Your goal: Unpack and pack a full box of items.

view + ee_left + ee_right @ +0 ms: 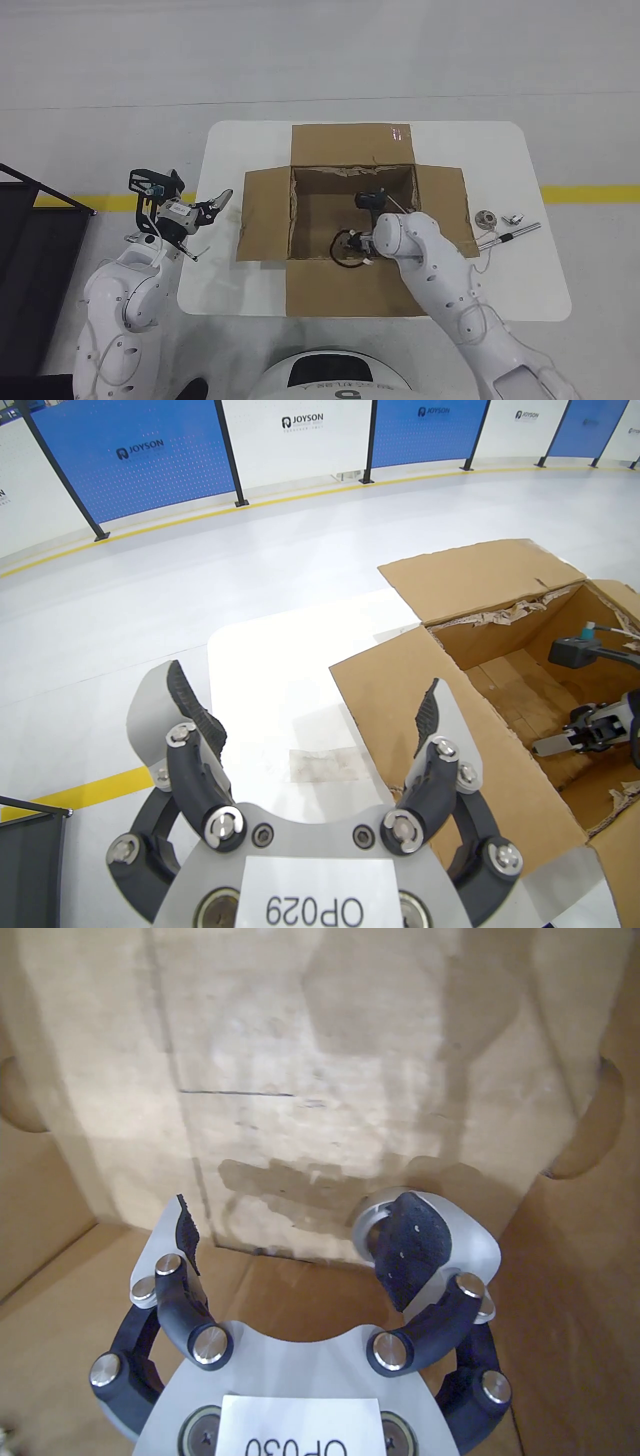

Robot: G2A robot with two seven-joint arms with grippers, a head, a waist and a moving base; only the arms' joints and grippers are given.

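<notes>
Box (pixel 262 215) flaps spread; right end effector (pixel 295 1208) inside, wide apart; left end effector (pixel 302 675) likewise, above table (pixel 230 150) edge; both white-labelled.

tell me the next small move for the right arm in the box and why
Probably nudge the right end effector sideways until the round metal part sits between its open fingers, then close. That part lies off-centre, behind one finger pad, inside the cardboard box, so closing now would likely miss it.

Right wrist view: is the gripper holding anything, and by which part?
Nothing. The right gripper is open inside the brown cardboard box; a round silver piece beside one finger is not clamped.
</notes>
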